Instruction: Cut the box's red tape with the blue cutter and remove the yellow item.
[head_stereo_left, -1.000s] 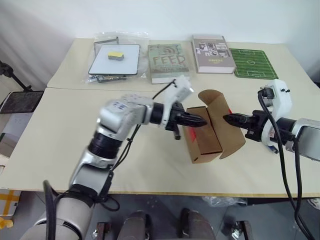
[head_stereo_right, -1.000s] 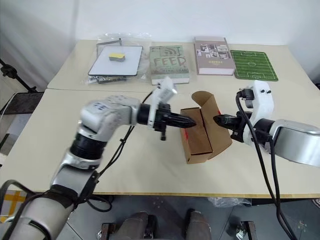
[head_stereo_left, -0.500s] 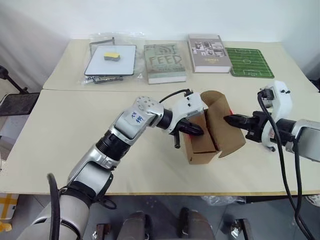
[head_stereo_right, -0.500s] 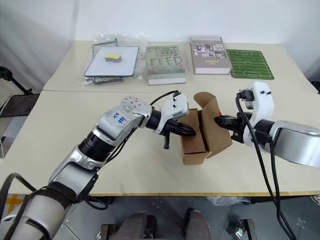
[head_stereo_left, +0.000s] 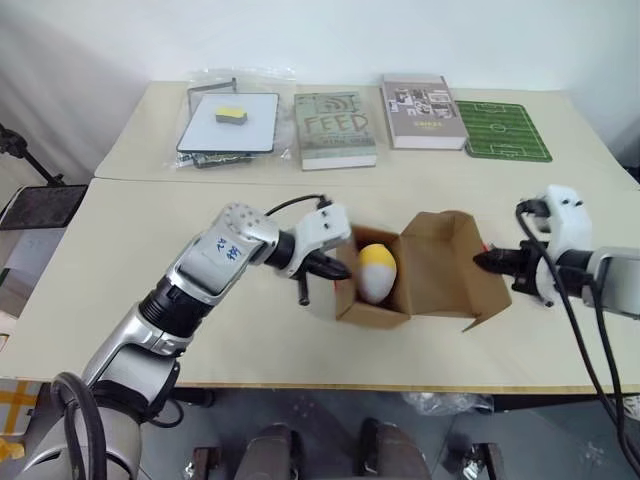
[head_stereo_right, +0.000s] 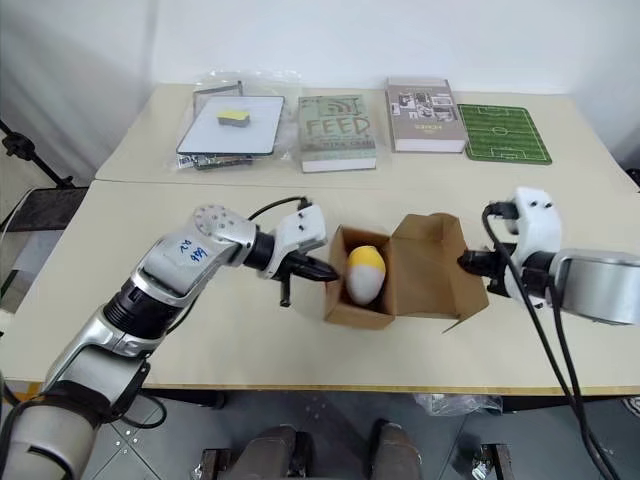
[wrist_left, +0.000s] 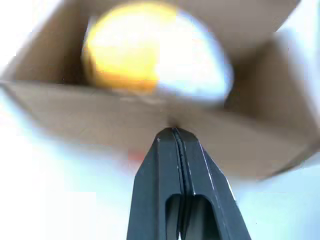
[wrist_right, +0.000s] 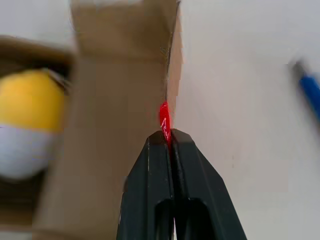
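The brown box (head_stereo_left: 372, 312) lies on the table with its lid flap (head_stereo_left: 445, 268) folded out to the right. Inside it rests the yellow item (head_stereo_left: 376, 270), an egg-shaped lump that is yellow on top and white below. My left gripper (head_stereo_left: 340, 272) is shut, its tips against the rim of the box's left wall (wrist_left: 100, 112); no cardboard shows between them. My right gripper (head_stereo_left: 480, 262) is shut on the outer edge of the lid flap, right at the red tape (wrist_right: 164, 116). The blue cutter (wrist_right: 310, 92) lies on the table beside my right gripper.
At the back of the table lie a green book (head_stereo_left: 336, 125), a grey book (head_stereo_left: 420, 98), a green football-pitch mat (head_stereo_left: 503, 130) and a whiteboard (head_stereo_left: 250, 125) with a yellow eraser block (head_stereo_left: 231, 112) in a plastic bag. The table's front edge (head_stereo_left: 330, 385) runs close below the box.
The box went from standing to lying open, its lid drawn out to the right with my right gripper. My left gripper moved left and down. The yellow item has come into sight.
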